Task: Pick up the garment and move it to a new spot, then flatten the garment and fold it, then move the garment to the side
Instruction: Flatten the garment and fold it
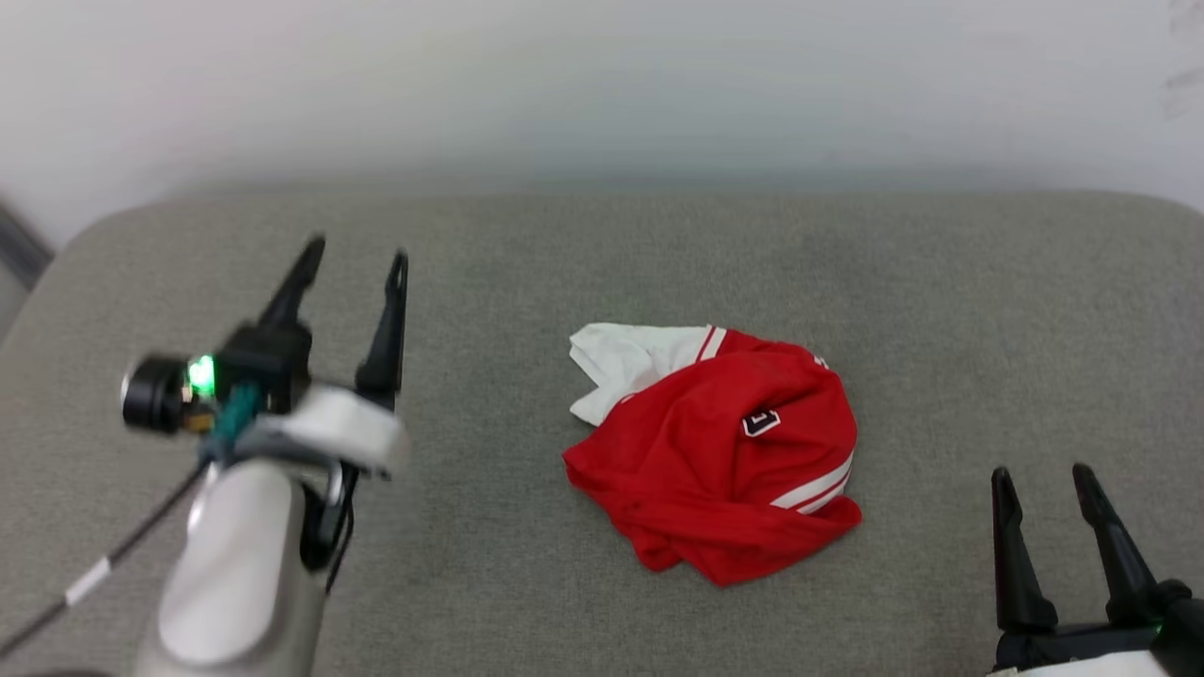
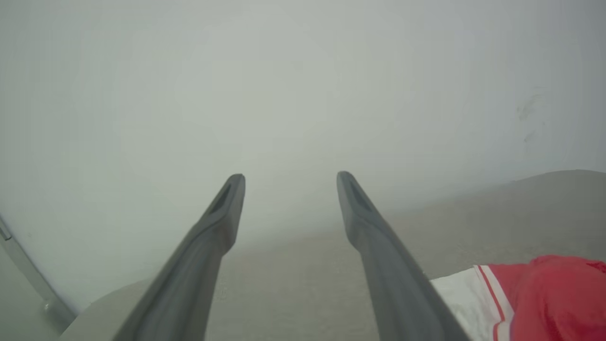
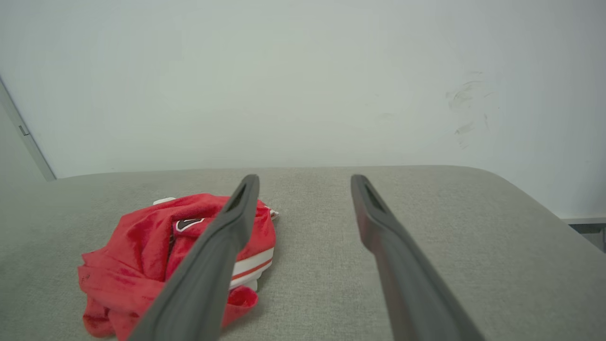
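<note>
Both sets of jaws are spread wide with nothing between them. The left gripper (image 1: 357,249) is up over the grey padded surface (image 1: 564,244), well off to the garment's left, and the right gripper (image 1: 1040,470) is raised at the near right. The garment (image 1: 724,461) is a crumpled red heap with a white sleeve poking out its far-left side, lying mid-surface between the two grippers, touched by neither.

support: grey fabric surface (image 1: 988,282) | on it: crumpled red-and-white garment (image 1: 724,470) | position: near middle
</note>
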You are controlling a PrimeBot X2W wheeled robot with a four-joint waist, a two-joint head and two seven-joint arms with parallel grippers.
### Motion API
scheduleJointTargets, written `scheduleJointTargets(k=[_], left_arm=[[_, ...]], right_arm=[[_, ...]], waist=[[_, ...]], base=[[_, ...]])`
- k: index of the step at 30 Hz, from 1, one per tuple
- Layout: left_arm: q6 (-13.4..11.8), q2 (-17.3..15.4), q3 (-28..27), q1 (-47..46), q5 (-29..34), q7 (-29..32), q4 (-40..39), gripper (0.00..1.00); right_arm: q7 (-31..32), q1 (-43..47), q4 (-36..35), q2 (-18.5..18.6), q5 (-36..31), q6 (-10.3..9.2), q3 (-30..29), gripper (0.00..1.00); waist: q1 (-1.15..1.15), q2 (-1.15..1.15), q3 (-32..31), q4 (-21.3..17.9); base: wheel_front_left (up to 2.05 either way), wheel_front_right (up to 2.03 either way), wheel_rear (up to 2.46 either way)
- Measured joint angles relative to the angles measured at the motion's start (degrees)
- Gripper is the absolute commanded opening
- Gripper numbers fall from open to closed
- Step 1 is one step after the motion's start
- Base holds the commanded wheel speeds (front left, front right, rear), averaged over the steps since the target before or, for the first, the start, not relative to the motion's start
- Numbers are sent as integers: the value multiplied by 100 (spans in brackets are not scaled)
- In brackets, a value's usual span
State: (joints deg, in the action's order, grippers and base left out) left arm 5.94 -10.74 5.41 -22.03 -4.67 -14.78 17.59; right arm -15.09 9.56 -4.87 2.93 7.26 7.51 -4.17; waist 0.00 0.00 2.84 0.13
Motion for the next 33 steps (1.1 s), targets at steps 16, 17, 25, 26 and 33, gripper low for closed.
scheduleJointTargets(k=[16,17,25,26,33], left_arm=[[140,-861,2335,-3701,-1826,3362,1251,100],[141,-947,2620,-3844,-2105,3764,1245,100],[145,-1514,4325,-4692,-4066,6105,802,100],[145,-1553,4509,-4781,-4179,6312,772,100],[145,-1750,5610,-5167,-4811,7249,1071,100]], right_arm=[[0,-641,-276,-1,-27,0,49,100],[0,-667,-280,-1,-26,0,59,100],[0,-1010,-397,2,-27,0,149,100],[1,-1063,-403,1,-27,0,169,100],[0,-1457,-438,0,18,0,318,100]], waist=[[1,0,1101,-465],[1,0,1157,-501],[1,0,1685,-730],[1,0,1762,-753],[1,0,2414,-1026]], base=[[0,0,0],[0,0,0],[0,0,0],[0,0,0],[0,0,0]])
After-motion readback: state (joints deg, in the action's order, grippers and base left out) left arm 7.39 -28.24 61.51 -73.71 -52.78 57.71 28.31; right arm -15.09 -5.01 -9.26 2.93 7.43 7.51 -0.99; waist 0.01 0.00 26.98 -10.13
